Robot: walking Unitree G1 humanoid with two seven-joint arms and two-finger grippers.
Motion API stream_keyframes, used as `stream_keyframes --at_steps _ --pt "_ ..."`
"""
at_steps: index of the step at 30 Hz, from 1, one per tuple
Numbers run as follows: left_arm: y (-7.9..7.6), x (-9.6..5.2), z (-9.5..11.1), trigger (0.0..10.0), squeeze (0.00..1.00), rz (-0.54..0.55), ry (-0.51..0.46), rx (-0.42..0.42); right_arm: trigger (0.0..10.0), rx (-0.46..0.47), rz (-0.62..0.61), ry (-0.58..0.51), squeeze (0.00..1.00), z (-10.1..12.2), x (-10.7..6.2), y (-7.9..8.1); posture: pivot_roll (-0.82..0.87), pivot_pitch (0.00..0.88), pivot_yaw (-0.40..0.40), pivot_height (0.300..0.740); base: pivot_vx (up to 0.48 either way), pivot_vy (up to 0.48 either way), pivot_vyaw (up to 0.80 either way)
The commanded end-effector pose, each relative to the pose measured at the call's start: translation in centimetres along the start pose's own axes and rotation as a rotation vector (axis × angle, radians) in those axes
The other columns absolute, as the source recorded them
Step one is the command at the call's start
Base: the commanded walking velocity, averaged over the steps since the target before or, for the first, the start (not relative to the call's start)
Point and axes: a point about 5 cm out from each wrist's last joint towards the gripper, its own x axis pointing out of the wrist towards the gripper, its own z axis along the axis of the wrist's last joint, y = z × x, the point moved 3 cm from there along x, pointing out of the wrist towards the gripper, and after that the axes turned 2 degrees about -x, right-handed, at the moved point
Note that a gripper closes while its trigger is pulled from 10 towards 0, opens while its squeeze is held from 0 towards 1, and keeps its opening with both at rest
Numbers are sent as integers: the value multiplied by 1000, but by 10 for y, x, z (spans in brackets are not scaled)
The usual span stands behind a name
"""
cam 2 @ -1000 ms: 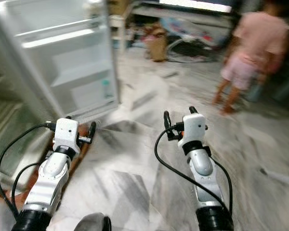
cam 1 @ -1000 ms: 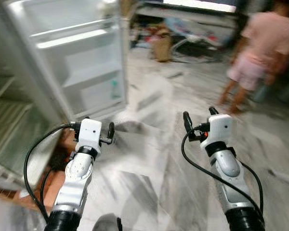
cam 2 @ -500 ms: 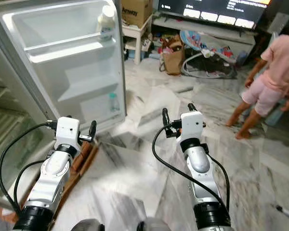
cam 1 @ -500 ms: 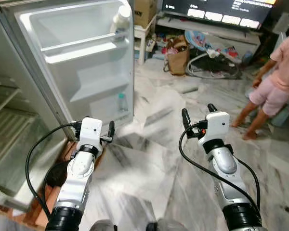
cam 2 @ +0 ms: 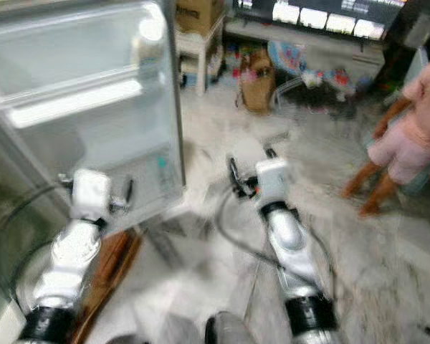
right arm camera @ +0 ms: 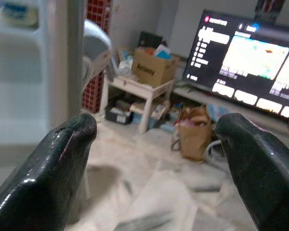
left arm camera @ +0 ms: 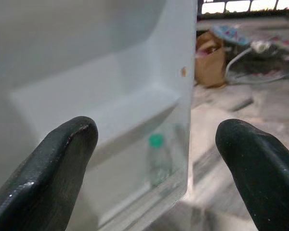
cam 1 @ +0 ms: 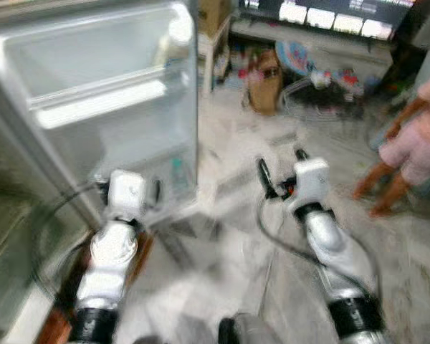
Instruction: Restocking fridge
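We see blurred head views. The fridge door (cam 1: pixel 115 93) stands open at far left, white shelves inside it; a white bottle (cam 1: pixel 178 32) sits on its upper door shelf and a small green-capped bottle (left arm camera: pixel 156 156) on the lowest one. Our left hand (left arm camera: pixel 154 159) is spread wide and empty, just near the door's lower shelf. Our right hand (right arm camera: pixel 154 159) is also wide and empty, held over the marble floor (cam 1: pixel 229 265) to the right of the door. Far off are a TV (right arm camera: pixel 250 62), a cardboard box (right arm camera: pixel 151 65) on a small white table (right arm camera: pixel 139 91), and a brown bag (right arm camera: pixel 195 132). A person (cam 1: pixel 416 143) in pink stands far right.
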Motion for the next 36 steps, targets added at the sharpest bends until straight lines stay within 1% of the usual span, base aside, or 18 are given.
stream_keyframes --at_steps 1,3,5,10,12,20,22,27,29,31,32,36 --pt "13 -3 -2 10000 0 39 9 8 10000 6 22 -35 0 8 4 5 34 78 -63 740 0 431 0" --pt "13 -4 -3 10000 0 36 11 27 10000 5 26 -35 0 8 4 6 35 79 -65 740 0 435 0" --pt "12 -5 -3 10000 0 36 11 24 10000 9 26 -36 0 7 4 6 38 78 -66 740 0 315 0" --pt "13 -7 -4 10000 0 44 15 23 10000 14 46 -38 0 8 4 9 39 78 -65 740 0 0 0" --pt "13 -8 -4 10000 0 44 11 25 10000 -20 80 -65 0 12 3 13 41 76 -63 740 0 0 625" --pt "19 -14 -7 10000 0 54 17 37 10000 -9 75 -60 0 10 3 14 46 72 -57 740 0 0 759" --pt "19 -15 -7 10000 0 54 17 37 10000 -15 54 -55 0 9 3 12 48 73 -56 740 0 0 594" --pt "17 -15 -5 10000 0 44 8 41 10000 -26 -14 -45 0 7 5 1 52 74 -55 740 0 0 0" --pt "17 -15 -5 10000 0 40 11 40 10000 -25 -26 -44 0 7 5 0 51 75 -54 740 0 0 0" --pt "17 -15 -5 10000 0 38 10 40 10000 -43 -44 -39 0 6 5 -3 50 75 -53 740 0 0 0" --pt "16 -16 -4 10000 0 32 8 42 10000 -53 -78 -31 0 5 3 -8 50 74 -52 740 0 0 0" --pt "17 -18 -4 10000 0 27 9 39 10000 -79 -136 -35 0 5 3 -16 53 74 -49 740 0 0 0"
